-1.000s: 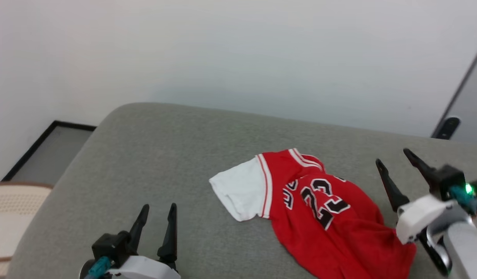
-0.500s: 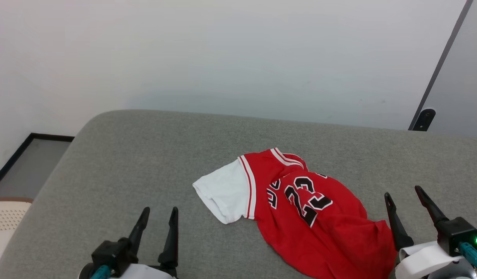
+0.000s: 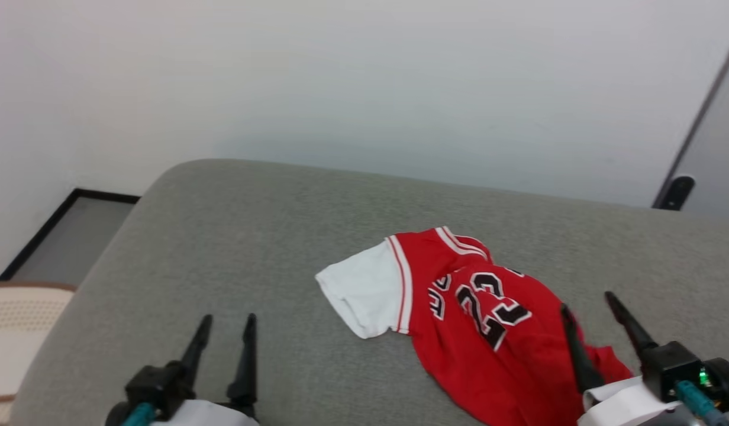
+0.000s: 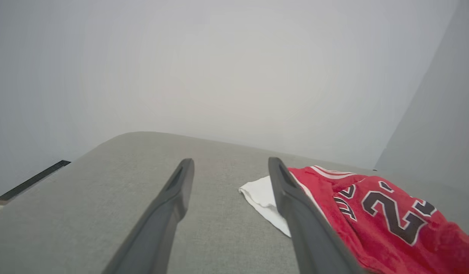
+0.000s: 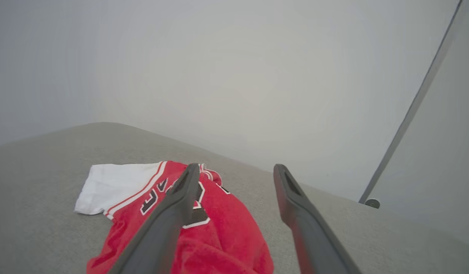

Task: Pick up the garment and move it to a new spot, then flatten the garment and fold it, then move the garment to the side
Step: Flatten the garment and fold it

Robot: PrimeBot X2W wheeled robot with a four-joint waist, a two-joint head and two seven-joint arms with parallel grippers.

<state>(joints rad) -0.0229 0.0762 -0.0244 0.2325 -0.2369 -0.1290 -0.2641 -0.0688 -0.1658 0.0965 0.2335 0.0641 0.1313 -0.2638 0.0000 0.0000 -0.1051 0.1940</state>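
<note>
The garment (image 3: 483, 331) is a red jersey T-shirt with a white sleeve, striped trim and black numbers, lying crumpled on the grey cushioned surface (image 3: 252, 236) right of centre. My right gripper (image 3: 586, 302) is open at the lower right, its left finger over the garment's right edge and holding nothing. In the right wrist view the garment (image 5: 227, 236) lies under and left of the open fingers (image 5: 173, 213). My left gripper (image 3: 227, 319) stands open at the lower left, well clear of the white sleeve. The left wrist view has the garment (image 4: 383, 217) to the right of its fingers (image 4: 295, 213).
The grey surface has rounded edges, with a drop to the floor (image 3: 74, 231) at the left. A white wall (image 3: 364, 83) stands close behind. A pale perforated object (image 3: 15, 319) sits at the far left. A dark door frame (image 3: 696, 130) runs along the right.
The head camera has shifted between frames. My right gripper dropped from above the surface at the far right and moved left, now reaching over the garment's right edge. The left gripper held still.
</note>
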